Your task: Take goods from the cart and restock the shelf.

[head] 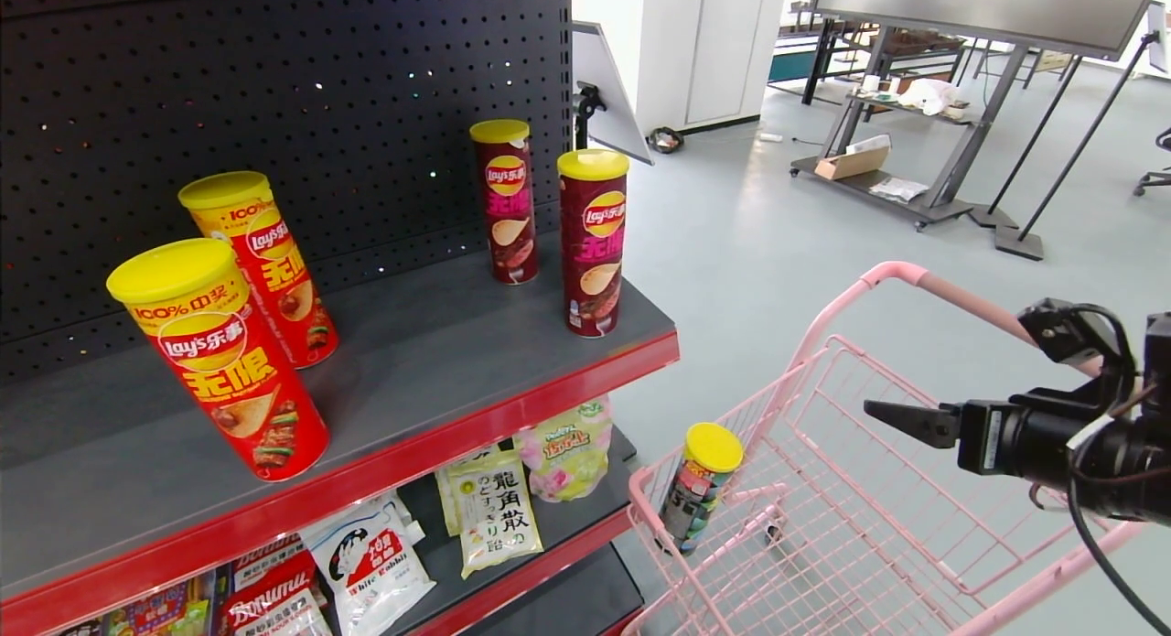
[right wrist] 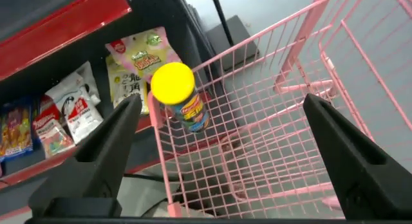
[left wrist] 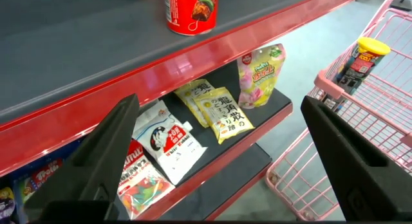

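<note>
A pink wire cart [head: 828, 329] stands to the right of the shelf. One chip can [head: 700, 490] with a yellow lid leans in its near-left corner, also seen as the can [right wrist: 183, 98] and the can [left wrist: 364, 56]. My right gripper [head: 901, 418] hangs over the cart, to the right of the can and apart from it. Its fingers [right wrist: 109, 153] are spread wide with nothing between them. My left gripper [left wrist: 219, 100] is open and empty in front of the lower shelf, below the red shelf edge [left wrist: 193, 53].
The top shelf [head: 439, 343] holds two orange-red cans [head: 224, 361] at the left and two dark red cans [head: 593, 242] at the right, with bare room between. Snack bags [head: 485, 512] lie on the lower shelf. Stands and a rack stand far behind.
</note>
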Robot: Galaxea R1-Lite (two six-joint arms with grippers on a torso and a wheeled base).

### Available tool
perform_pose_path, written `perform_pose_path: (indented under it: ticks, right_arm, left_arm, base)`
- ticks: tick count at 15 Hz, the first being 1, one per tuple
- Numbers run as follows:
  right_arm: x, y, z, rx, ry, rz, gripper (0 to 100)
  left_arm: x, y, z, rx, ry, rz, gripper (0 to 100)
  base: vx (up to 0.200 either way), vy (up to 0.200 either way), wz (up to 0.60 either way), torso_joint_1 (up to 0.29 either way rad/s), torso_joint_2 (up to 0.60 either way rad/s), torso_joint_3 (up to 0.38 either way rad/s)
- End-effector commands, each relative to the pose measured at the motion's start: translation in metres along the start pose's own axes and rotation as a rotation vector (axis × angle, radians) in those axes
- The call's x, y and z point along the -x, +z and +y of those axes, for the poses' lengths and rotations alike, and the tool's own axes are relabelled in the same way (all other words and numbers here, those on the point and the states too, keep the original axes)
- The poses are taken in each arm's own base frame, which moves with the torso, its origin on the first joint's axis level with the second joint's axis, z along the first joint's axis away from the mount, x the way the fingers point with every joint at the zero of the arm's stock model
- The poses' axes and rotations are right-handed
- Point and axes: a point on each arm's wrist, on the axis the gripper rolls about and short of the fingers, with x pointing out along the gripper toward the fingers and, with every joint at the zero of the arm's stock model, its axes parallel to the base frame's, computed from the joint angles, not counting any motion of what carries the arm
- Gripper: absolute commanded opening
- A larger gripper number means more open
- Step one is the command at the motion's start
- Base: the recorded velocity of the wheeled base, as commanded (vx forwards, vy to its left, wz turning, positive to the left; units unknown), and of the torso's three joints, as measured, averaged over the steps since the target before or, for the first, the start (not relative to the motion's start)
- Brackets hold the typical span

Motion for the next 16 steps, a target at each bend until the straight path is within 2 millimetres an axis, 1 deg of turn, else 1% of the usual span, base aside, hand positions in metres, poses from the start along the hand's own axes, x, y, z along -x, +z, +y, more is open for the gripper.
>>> perform_pose_path:
  ticks: [1, 5, 6, 7, 8, 10, 11, 12, 14, 16]
  right_arm:
    - [-0.016, -0.007, 0.006, 0.012, 0.034, 0.064, 100]
    - [-0.016, -0.011, 0.007, 0.013, 0.049, 0.081, 100]
    - [-0.017, -0.017, 0.007, 0.008, 0.066, 0.109, 100]
    - [-0.017, -0.029, 0.009, 0.013, 0.077, 0.154, 100]
    - [-0.016, -0.039, 0.017, 0.043, 0.106, 0.188, 100]
    - [-0.018, -0.042, 0.025, 0.089, 0.12, 0.204, 100]
    - [-0.024, -0.052, 0.035, 0.131, 0.155, 0.254, 100]
    - [-0.033, -0.056, 0.037, 0.15, 0.16, 0.285, 100]
    - [-0.047, -0.06, 0.037, 0.186, 0.143, 0.319, 100]
    - [-0.057, -0.06, 0.037, 0.199, 0.14, 0.333, 100]
  left_arm:
    - [0.0, 0.0, 0.0, 0.0, 0.001, 0.001, 100]
    - [0.0, 0.0, 0.0, 0.0, 0.0, 0.002, 100]
    - [0.0, 0.0, 0.0, 0.0, 0.0, 0.002, 100]
    - [0.0, 0.0, 0.0, 0.0, 0.001, 0.001, 100]
    - [0.0, 0.0, 0.0, 0.0, 0.0, 0.002, 100]
    - [0.0, 0.0, 0.0, 0.0, 0.0, 0.002, 100]
    - [0.0, 0.0, 0.0, 0.0, 0.0, 0.002, 100]
    - [0.0, 0.0, 0.0, 0.0, 0.001, 0.001, 100]
    - [0.0, 0.0, 0.0, 0.0, 0.0, 0.002, 100]
    - [0.0, 0.0, 0.0, 0.0, 0.0, 0.002, 100]
  base:
    - [0.0, 0.0, 0.0, 0.0, 0.0, 0.0]
    - [0.0, 0.0, 0.0, 0.0, 0.0, 0.0]
    - [0.0, 0.0, 0.0, 0.0, 0.0, 0.0]
    - [0.0, 0.0, 0.0, 0.0, 0.0, 0.0]
    - [0.0, 0.0, 0.0, 0.0, 0.0, 0.0]
    - [0.0, 0.0, 0.0, 0.0, 0.0, 0.0]
    - [0.0, 0.0, 0.0, 0.0, 0.0, 0.0]
    - [0.0, 0.0, 0.0, 0.0, 0.0, 0.0]
    - [0.0, 0.0, 0.0, 0.0, 0.0, 0.0]
    - [0.0, 0.0, 0.0, 0.0, 0.0, 0.0]
